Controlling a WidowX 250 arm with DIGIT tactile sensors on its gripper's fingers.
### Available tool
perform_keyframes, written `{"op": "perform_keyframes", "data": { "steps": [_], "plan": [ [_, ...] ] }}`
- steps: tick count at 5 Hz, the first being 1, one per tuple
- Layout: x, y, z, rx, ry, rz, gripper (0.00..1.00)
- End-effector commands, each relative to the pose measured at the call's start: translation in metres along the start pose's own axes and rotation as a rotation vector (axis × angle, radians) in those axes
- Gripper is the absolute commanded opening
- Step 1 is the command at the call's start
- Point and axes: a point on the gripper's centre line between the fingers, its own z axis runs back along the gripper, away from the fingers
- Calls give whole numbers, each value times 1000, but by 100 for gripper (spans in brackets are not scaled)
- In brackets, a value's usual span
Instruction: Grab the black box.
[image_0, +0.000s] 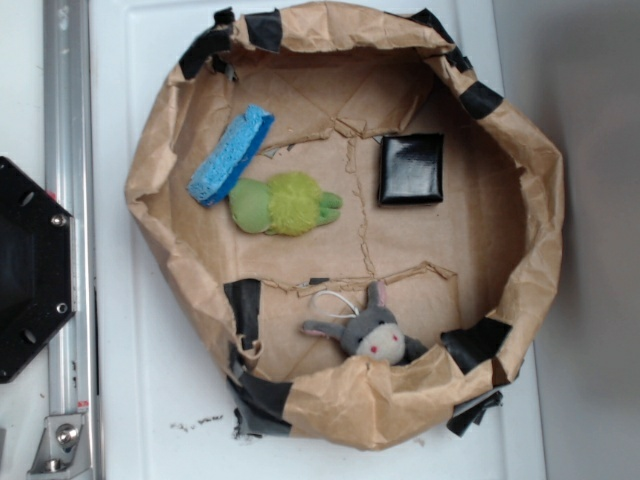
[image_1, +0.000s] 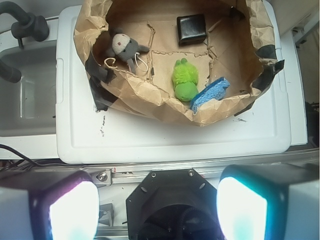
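The black box (image_1: 192, 29) lies flat, far ahead of the gripper (image_1: 160, 210), whose jaws stand wide and empty.

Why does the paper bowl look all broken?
The brown paper nest is crumpled, torn along its floor and patched with black tape strips. The blue sponge leans on its wall. The black box lies flat, looking fine.

The gripper (image_1: 157, 210) shows two blurred fingers (image_1: 72, 210), dark-edged with pale, glowing inner faces.
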Motion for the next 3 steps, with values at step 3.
{"op": "perform_keyframes", "data": {
  "steps": [3],
  "plan": [
    [81, 37, 0, 29, -162, 189, 100]
  ]
}}
